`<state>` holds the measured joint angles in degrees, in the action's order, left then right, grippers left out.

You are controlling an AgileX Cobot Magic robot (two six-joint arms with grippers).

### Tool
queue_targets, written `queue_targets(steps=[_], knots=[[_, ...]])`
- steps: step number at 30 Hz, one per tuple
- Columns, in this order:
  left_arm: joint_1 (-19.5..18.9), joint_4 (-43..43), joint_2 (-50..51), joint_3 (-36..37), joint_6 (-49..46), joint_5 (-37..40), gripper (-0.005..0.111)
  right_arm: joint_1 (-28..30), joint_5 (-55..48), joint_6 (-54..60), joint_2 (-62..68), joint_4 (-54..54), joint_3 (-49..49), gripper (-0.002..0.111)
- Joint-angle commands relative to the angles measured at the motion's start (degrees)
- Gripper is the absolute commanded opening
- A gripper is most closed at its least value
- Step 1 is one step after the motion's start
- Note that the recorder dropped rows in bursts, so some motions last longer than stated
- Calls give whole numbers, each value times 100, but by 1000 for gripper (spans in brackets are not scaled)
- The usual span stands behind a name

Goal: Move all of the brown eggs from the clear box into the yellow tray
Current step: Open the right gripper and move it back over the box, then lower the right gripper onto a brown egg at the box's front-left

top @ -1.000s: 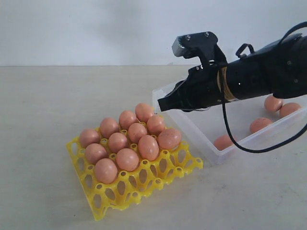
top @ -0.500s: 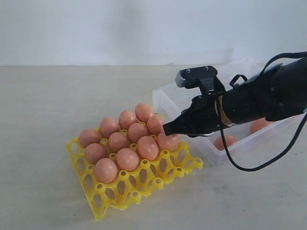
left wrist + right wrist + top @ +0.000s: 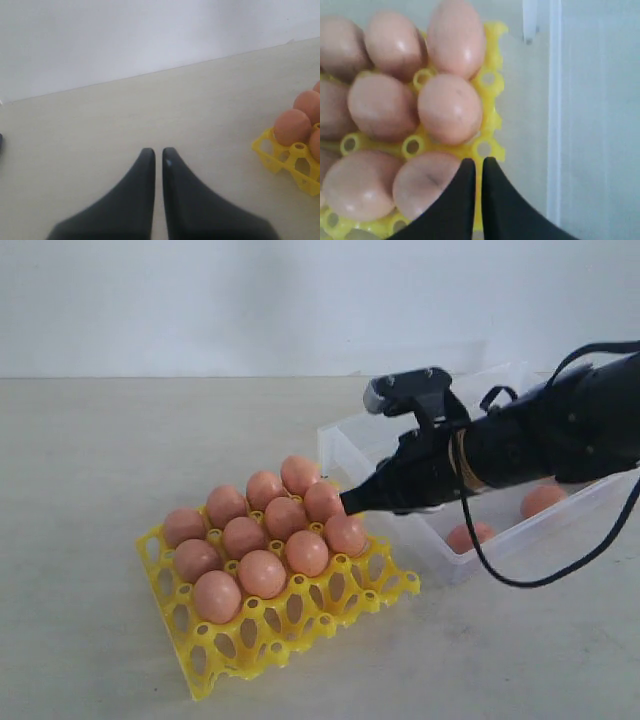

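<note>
The right gripper (image 3: 348, 504), jaws together and empty, hangs just above a brown egg (image 3: 345, 534) in the yellow tray (image 3: 398, 586). It should withdraw to the clear box (image 3: 440, 558) behind it and open before descending.

no readable text, no labels, no brands, no numbers

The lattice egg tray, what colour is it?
Plastic lattice egg tray: bright yellow, best in exterior view.

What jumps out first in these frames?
The bright yellow tray, front left in the exterior view, holds twelve brown eggs, and its nearest row is bare. The black right gripper, shut, hangs over the tray's box-side edge. Two more show in the clear box on the right.
</note>
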<state>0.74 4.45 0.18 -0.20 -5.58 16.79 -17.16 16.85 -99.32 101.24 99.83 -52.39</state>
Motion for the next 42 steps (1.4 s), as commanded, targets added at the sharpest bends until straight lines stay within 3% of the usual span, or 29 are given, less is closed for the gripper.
queue_targets(steps=[1, 3, 6, 8, 11, 13, 15, 18, 23, 24, 26, 36, 40, 42], knots=[[44, -11, -18, 20, 18, -2, 4, 6, -757, 547, -834, 12, -583, 0], [44, -11, -18, 20, 18, -2, 4, 144, -758, 284, -998, 12, -975, 0], [44, -11, -18, 20, 18, -2, 4, 866, 97, -404, -672, 12, -1507, 0], [44, -11, -18, 20, 18, -2, 4, 1120, -102, -404, -659, 12, -1586, 0], [44, -11, -18, 20, 18, -2, 4, 1142, -1327, 1068, -1053, 12, -1589, 0], [44, -11, -18, 20, 18, -2, 4, 937, -3460, 2239, -1195, -118, -1566, 0], [44, -11, -18, 20, 18, -2, 4, 878, -4619, 3853, -1135, -1036, -1663, 0], [44, -11, -18, 20, 18, -2, 4, 1094, -5705, 7175, -816, -3942, -2181, 0], [44, -11, -18, 20, 18, -2, 4, 1930, -7312, 12701, -160, -10650, -3532, 0], [44, -11, -18, 20, 18, -2, 4, 1993, -7838, 13567, -12, -11567, -3783, 0], [44, -11, -18, 20, 18, -2, 4, 1997, -8681, 14652, 307, -12406, -4205, 0], [44, -11, -18, 20, 18, -2, 4, 1332, -8681, 15267, 1352, -12183, -4540, 2], [44, -11, -18, 20, 18, -2, 4, 907, -8681, 16261, 1549, -11868, -4540, 20], [44, -11, -18, 20, 18, -2, 4, 730, -8681, 16614, 1627, -11428, -4540, 35]])
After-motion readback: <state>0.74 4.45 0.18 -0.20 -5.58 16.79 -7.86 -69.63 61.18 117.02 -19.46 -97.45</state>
